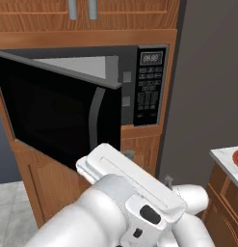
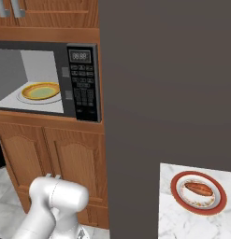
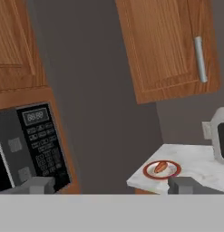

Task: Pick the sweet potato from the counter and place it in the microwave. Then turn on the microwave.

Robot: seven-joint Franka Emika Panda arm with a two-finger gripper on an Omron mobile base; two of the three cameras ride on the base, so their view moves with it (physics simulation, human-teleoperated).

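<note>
The sweet potato (image 2: 198, 189) (image 3: 160, 167) lies on a red-rimmed plate (image 2: 220, 196) (image 3: 175, 172) on the light stone counter (image 2: 178, 223) (image 3: 197, 162), right of a tall dark panel. The black microwave (image 2: 83, 81) (image 1: 150, 87) (image 3: 41, 145) has its dark glass door (image 1: 58, 116) swung open to the left. A round yellow-green plate (image 2: 40, 91) rests in its light grey interior. In the hand view my gripper (image 3: 112, 186) is open, its fingertips (image 3: 38, 185) far apart and empty. It hangs well short of the sweet potato, looking between microwave and counter.
A tall dark grey panel (image 2: 168, 79) separates the microwave cabinet from the counter. Brown cabinet doors (image 2: 65, 163) sit under the microwave, and a wall cabinet with a metal handle (image 3: 200, 59) hangs above the counter. A grey appliance (image 3: 221, 134) stands at the counter's back.
</note>
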